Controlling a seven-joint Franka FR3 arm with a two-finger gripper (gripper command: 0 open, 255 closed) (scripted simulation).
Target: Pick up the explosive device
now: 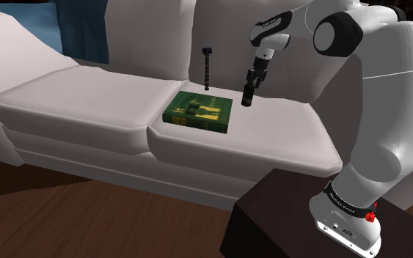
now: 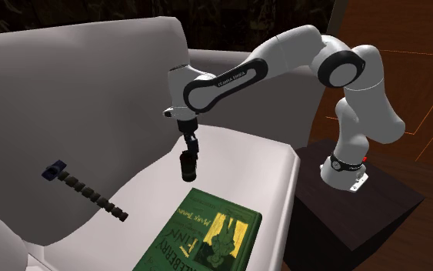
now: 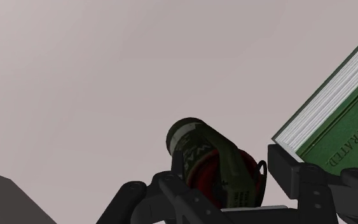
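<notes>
The arm's black jaws are clamped on a dark olive, pale-banded canister (image 3: 212, 167) over the white sofa's seat cushion (image 1: 271, 139). In the shoulder view the canister is at two o'clock from a green book (image 1: 199, 112) lying flat. A black knobbed rod (image 1: 207, 69) rests against the backrest at the book's twelve o'clock.

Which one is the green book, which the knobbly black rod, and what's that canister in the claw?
green book (image 1: 199, 112): shoulder view, cover's middle.
black rod (image 2: 90, 192): second exterior view, mid-length.
canister (image 3: 209, 159): wrist view, its side wall.
</notes>
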